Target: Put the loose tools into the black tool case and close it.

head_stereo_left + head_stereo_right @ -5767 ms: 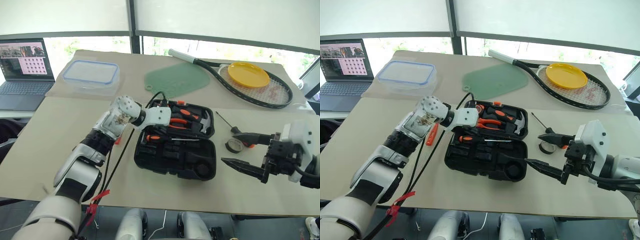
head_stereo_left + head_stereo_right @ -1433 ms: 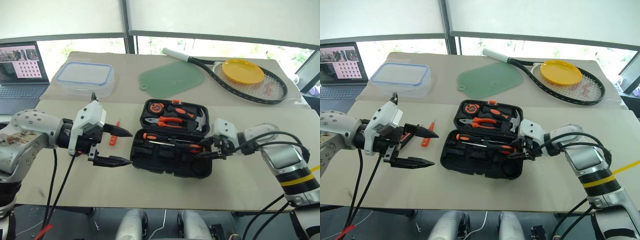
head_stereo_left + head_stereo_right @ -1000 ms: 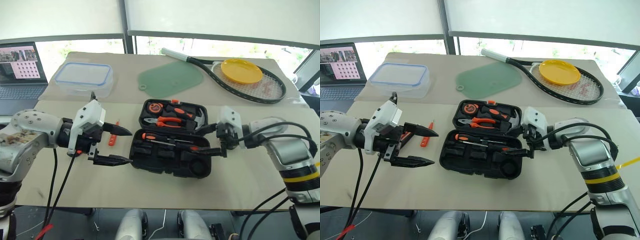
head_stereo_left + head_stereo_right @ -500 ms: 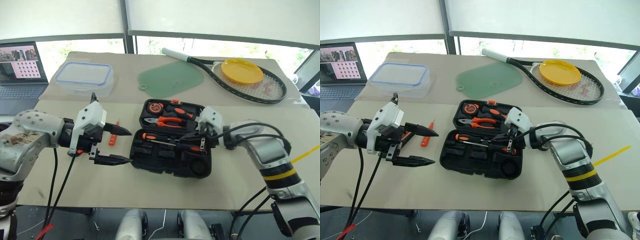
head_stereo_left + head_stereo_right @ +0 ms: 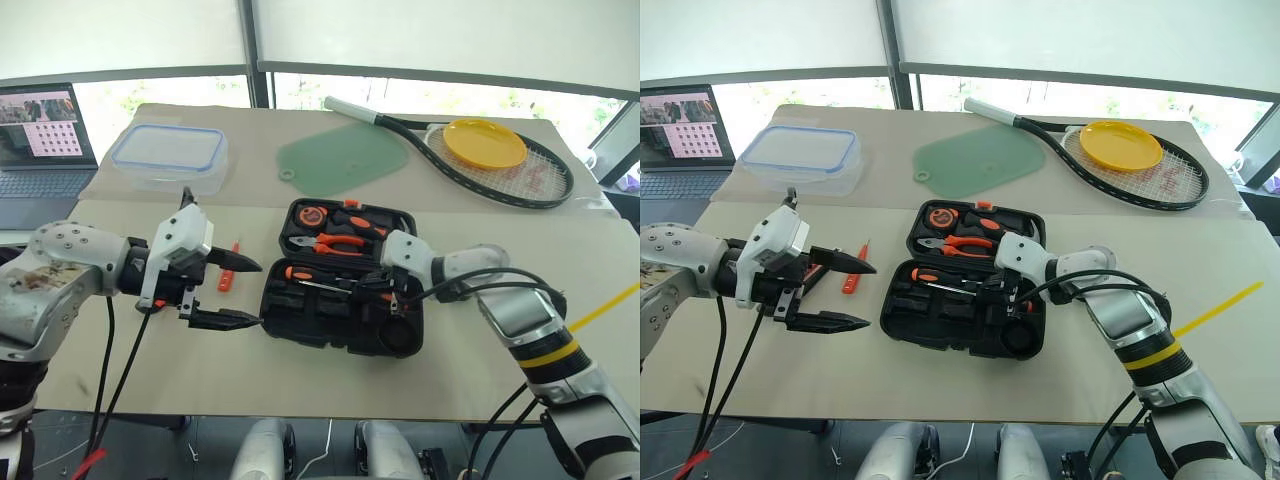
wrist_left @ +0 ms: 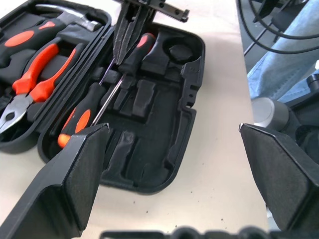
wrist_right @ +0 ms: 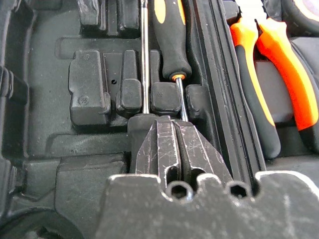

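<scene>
The black tool case [image 5: 300,334] lies open in the middle of the table. In its front half lie two screwdrivers with orange-black handles [image 7: 168,31], their thin shafts [image 7: 143,55] side by side. My right gripper [image 5: 374,291] is shut, with nothing between its fingers, and its tip rests on the end of a screwdriver handle [image 6: 137,49]. A small orange tester screwdriver [image 5: 852,275] lies on the table left of the case. My left gripper [image 5: 258,294] hangs open just left of the case, above the table, with the tester behind its upper finger.
Orange-handled pliers [image 5: 330,241] and a hammer [image 5: 401,236] sit in the case's lid. A clear blue-rimmed food box [image 5: 168,155], a green mat [image 5: 343,157], a racket [image 5: 520,185] with a yellow plate [image 5: 484,142] and a laptop [image 5: 40,135] lie further back.
My right gripper has shut and moved left and down, from the case's right edge onto the screwdrivers in its front half. The left gripper has stayed where it was, open.
</scene>
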Tool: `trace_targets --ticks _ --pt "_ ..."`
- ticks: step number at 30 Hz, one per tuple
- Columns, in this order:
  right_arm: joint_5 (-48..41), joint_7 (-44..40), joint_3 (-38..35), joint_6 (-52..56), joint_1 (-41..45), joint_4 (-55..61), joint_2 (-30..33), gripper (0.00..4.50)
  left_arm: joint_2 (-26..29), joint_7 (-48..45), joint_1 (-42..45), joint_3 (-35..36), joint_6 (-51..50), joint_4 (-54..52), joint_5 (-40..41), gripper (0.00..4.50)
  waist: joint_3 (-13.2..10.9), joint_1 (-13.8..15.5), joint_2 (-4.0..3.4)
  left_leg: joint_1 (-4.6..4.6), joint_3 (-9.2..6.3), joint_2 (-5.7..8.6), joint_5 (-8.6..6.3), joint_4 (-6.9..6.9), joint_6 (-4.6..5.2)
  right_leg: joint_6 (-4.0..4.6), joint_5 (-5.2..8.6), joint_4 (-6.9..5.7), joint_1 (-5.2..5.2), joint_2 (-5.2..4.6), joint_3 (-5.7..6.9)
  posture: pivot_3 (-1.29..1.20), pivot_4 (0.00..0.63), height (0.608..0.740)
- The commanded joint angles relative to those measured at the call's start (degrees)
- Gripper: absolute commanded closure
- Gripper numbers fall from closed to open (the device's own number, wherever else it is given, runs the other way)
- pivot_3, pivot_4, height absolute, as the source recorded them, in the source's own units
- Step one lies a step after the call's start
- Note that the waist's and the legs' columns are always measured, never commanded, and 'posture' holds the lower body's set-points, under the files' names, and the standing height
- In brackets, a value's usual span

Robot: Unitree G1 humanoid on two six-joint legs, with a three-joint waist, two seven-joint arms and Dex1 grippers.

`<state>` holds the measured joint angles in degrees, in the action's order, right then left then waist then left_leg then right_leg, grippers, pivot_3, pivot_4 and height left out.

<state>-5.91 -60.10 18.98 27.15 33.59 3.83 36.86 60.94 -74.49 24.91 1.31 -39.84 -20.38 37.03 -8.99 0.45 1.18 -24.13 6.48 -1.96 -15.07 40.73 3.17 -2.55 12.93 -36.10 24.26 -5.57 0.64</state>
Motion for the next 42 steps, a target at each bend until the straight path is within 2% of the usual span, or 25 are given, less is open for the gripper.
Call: trace_targets --ticks 1,8,13,26,30,32,35,38,40,41,42 --pt "-3.53 -1.68 -1.4 4.5 1.02 1.95 -1.17 4.38 -0.04 -0.28 1.37 0.77 1.41 -0.13 -0.33 0.0 0.0 -0.05 0.0 0.0 0.0 0.0 0.0 0.0 -0.01 0.0 0.0 0.0 0.0 0.0 0.0 0.0 0.15 0.738" --pt "-4.17 -0.92 -1.68 6.96 1.34 2.37 -2.13 4.38 -0.56 -0.39 1.76 0.4 1.6 0.19 -0.75 0.0 -0.01 -0.16 0.0 -0.04 0.0 -0.01 0.09 -0.03 -0.16 0.03 0.01 0.0 0.05 0.03 -0.01 0.0 0.15 0.738" --pt "-2.21 -0.32 0.45 5.57 -1.61 0.55 -2.12 4.38 -0.66 -0.67 1.83 0.22 1.83 0.29 -0.97 0.0 -0.01 0.01 0.01 -0.03 0.0 0.0 0.08 -0.02 -0.14 0.02 0.01 0.0 0.03 0.02 0.01 0.0 0.15 0.738" --pt "4.85 -2.17 6.89 0.42 -2.29 -3.57 0.53 4.38 -1.11 -1.03 2.8 -0.71 2.35 1.32 -1.95 0.0 0.1 0.14 0.16 0.18 -0.01 -0.01 -0.03 -0.02 0.05 0.03 0.01 -0.02 -0.16 0.01 0.02 0.0 0.15 0.738" --pt "5.54 -2.42 6.79 -0.53 -2.52 -3.79 0.69 4.38 -1.32 -1.1 3.03 -0.94 2.58 1.78 -2.47 0.0 0.14 0.22 0.22 0.24 -0.01 -0.01 -0.03 -0.03 0.05 0.05 0.03 -0.02 -0.2 0.01 0.02 0.0 0.15 0.738" --pt "3.8 -2.05 4.91 0.4 -2.14 -3.01 -0.27 4.38 -1.43 -0.92 2.86 -0.87 2.76 1.94 -2.85 0.0 0.17 0.25 0.28 0.25 -0.01 -0.01 -0.03 -0.03 0.05 0.05 0.03 -0.01 -0.21 0.01 0.01 0.0 0.15 0.738" --pt "-3.75 -1.22 -2.55 5.12 -0.05 1.13 -3.03 4.38 -1.44 0.79 1.3 0.19 2.5 1.79 -3.39 0.0 0.18 0.19 0.31 0.25 -0.02 -0.03 -0.03 -0.03 0.04 0.05 0.03 -0.02 -0.2 0.01 0.02 0.0 0.15 0.738" --pt "-11.85 -1.69 -10.33 10.9 1.71 6.43 -3.23 4.38 -0.77 4.12 -2.57 2.75 2.84 1.8 -5.17 0.0 0.09 0.01 0.21 0.17 0.0 -0.04 -0.02 -0.08 0.02 0.08 0.03 -0.07 -0.07 0.01 -0.03 0.0 0.15 0.738" --pt "-20.52 -3.82 -17.18 16.26 2.91 11.16 -1.11 3.88 -1.41 10.81 -9.51 10.71 0.1 1.32 -6.74 0.0 -0.03 -0.22 0.08 0.01 -0.01 -0.07 0.03 -0.09 -0.05 0.1 0.03 -0.08 0.1 0.02 -0.04 0.0 0.15 0.738" --pt "-23.85 -4.98 -19.57 18.01 3.1 13.14 0.1 3.75 -2.11 13.83 -13.25 15.28 -2.05 0.43 -7.01 0.0 -0.08 -0.45 0.02 -0.03 -0.02 -0.12 0.12 -0.1 -0.21 0.11 0.02 -0.07 0.14 0.02 -0.04 0.0 0.15 0.738" --pt "-26.03 -5.54 -20.95 19.14 3.12 14.46 0.98 3.43 -2.58 15.85 -15.82 18.31 -3.45 -0.42 -6.92 0.0 -0.11 -0.57 0.0 -0.08 -0.01 -0.13 0.15 -0.11 -0.25 0.11 0.02 -0.05 0.21 0.02 -0.06 0.0 0.15 0.738"
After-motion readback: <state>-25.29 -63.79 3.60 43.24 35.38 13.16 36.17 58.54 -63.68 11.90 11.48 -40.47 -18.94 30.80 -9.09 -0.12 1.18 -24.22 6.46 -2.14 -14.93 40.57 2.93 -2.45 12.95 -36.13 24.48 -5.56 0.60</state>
